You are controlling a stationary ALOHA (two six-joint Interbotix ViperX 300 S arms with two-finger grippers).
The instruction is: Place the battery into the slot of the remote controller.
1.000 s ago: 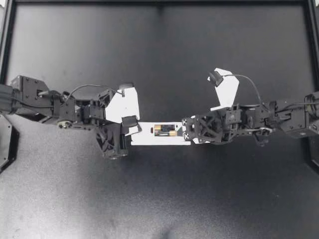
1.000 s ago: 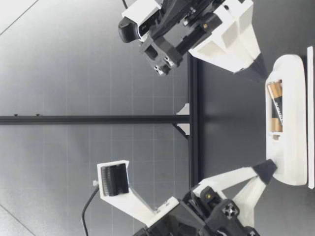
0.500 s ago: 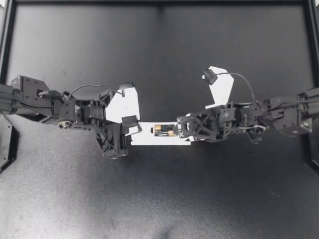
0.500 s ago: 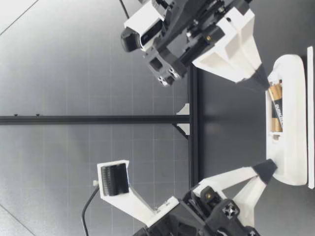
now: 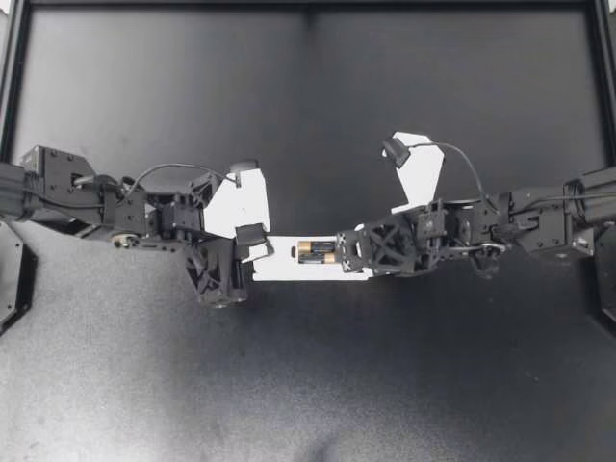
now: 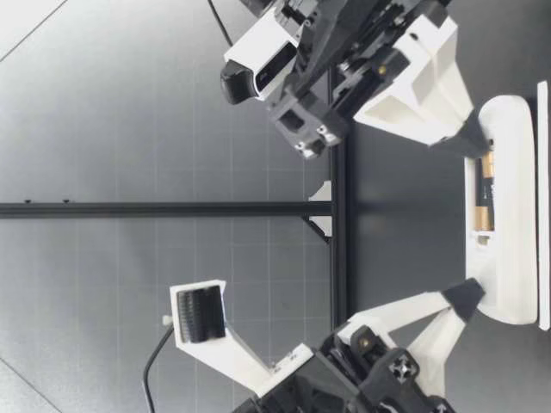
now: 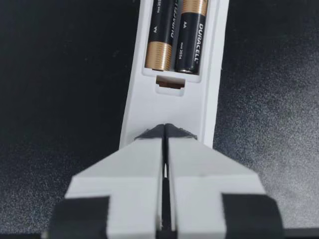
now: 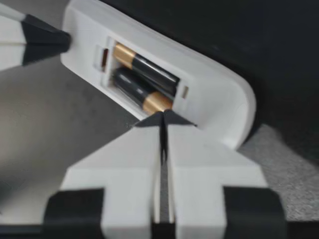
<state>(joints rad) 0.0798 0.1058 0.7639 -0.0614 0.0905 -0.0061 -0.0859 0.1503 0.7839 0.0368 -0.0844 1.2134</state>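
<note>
The white remote (image 5: 285, 269) lies back-up in the middle of the table, between both arms. Two gold-and-black batteries (image 5: 318, 252) lie side by side in its open slot. My left gripper (image 5: 258, 253) is shut, its tips pressing down on the remote's end (image 7: 172, 107) just short of the batteries (image 7: 174, 35). My right gripper (image 5: 340, 253) is shut too, with nothing between its fingers. Its tips touch the gold end of one battery (image 8: 142, 79) in the remote (image 8: 214, 99). In the low view the right gripper (image 6: 479, 148) bears on the batteries (image 6: 486, 194) from above, and the left gripper (image 6: 466, 298) on the remote (image 6: 512, 258).
The table top is a dark mat inside a black frame (image 5: 308, 6). A black rail (image 6: 172, 209) runs behind the table in the low view. The right arm's white camera mount (image 5: 419, 173) sticks out toward the table's far side.
My right gripper has moved left along the remote and down, from its end onto the battery's end. The left gripper and the remote have stayed in place.
</note>
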